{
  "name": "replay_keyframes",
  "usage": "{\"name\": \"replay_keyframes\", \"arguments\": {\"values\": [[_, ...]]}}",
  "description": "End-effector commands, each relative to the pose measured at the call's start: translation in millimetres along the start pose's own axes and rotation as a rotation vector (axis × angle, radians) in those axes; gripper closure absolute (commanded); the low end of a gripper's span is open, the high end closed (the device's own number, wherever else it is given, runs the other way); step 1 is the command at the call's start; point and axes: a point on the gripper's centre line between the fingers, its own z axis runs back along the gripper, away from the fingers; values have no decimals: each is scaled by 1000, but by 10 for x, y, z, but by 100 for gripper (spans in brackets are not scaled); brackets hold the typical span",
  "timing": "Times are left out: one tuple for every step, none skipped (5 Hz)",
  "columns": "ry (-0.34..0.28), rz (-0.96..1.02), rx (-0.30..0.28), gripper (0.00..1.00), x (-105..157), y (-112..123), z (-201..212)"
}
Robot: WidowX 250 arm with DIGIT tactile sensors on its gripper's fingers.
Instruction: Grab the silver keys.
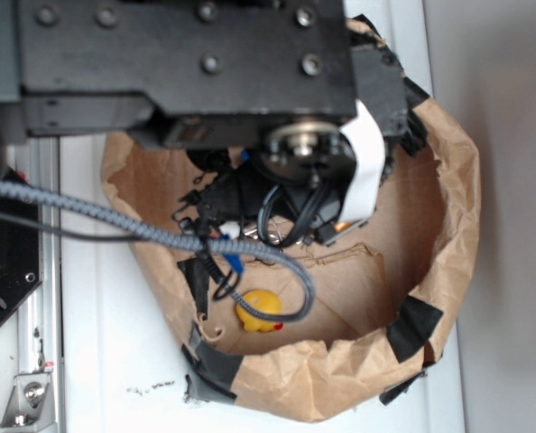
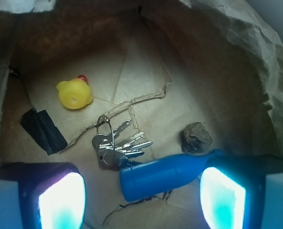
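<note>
The silver keys lie flat on the floor of a brown paper bag, fanned out on a thin wire ring. In the wrist view my gripper stands open, its two glowing fingers wide apart at the bottom corners. The keys lie just beyond the gap, a little left of its middle. A blue plastic bottle lies on its side between the fingers, touching the keys' near edge. In the exterior view the arm reaches down into the bag and hides the keys.
A yellow rubber duck sits at the far left of the bag floor, showing in the exterior view too. A dark rock lies right of the keys. Black tape patches the left wall. Paper walls close in all round.
</note>
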Motion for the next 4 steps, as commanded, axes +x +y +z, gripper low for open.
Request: {"name": "replay_keyframes", "arguments": {"values": [[-141,-120,44,0,-72,52,-39],[-76,-148,-1,0,-86,95,-134],[-60,-248,-2,0,-173,-117,-220],[-51,-258,46,0,-228,-267,-312]]}}
